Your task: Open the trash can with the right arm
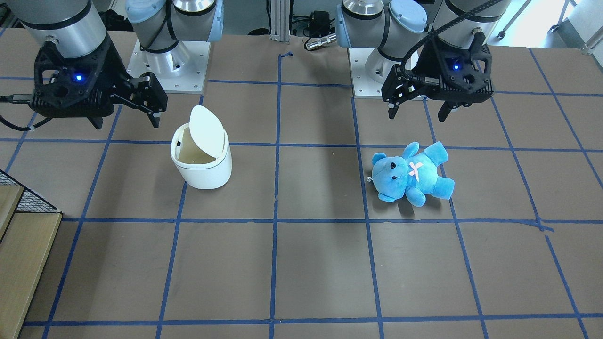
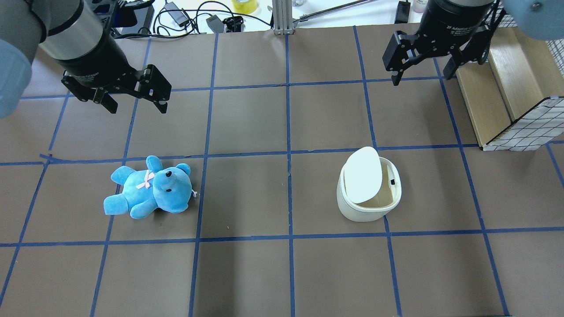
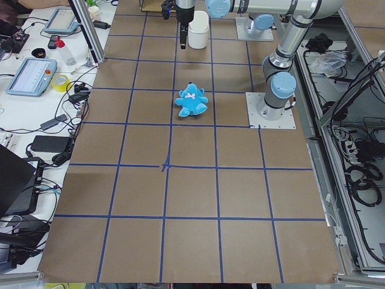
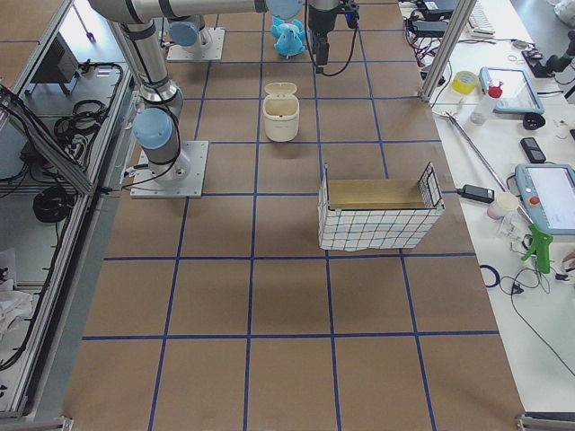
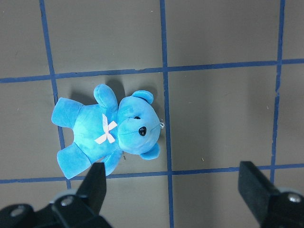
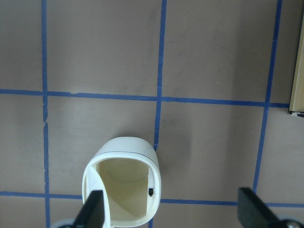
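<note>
We see trash can (image 2: 365,213) upright on counter (image 2: 246,193), robot's right side, lid (image 2: 362,175) tipped up, tan inside showing. Blue bear (image 2: 150,187) lies face up on left side, well apart. Farther out, right gripper (image 2: 421,77) hangs beyond can, jaws spread wide. Left gripper (image 2: 137,105) hangs beyond bear, jaws likewise apart.

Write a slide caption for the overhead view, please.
Trash can, lid raised; right gripper and left gripper open, both clear of it.
</note>
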You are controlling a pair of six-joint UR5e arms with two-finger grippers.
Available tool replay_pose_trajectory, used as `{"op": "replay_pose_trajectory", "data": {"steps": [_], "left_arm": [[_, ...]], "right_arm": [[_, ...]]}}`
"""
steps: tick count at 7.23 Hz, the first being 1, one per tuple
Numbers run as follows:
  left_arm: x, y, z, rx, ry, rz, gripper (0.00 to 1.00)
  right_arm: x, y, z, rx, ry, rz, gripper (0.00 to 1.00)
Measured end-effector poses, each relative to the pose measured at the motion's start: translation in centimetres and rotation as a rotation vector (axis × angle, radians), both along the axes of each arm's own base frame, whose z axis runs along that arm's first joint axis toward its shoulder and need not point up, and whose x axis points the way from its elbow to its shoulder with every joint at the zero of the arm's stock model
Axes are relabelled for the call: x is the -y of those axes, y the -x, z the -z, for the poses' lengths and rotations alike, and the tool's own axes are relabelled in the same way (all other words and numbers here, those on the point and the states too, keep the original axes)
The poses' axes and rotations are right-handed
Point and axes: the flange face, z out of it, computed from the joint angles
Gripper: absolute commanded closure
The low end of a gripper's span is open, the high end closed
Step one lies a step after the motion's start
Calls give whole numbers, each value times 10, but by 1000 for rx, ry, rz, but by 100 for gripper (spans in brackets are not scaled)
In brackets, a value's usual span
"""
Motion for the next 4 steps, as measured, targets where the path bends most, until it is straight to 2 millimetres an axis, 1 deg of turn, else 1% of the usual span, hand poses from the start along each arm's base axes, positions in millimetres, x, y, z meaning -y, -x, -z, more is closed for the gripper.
{"op": "replay_pose_trajectory", "data": {"steps": [4], "left_arm": [[0, 0, 0, 0, 0, 0, 0]], "right_arm": [[0, -1, -1, 6, 2, 6, 0]]}}
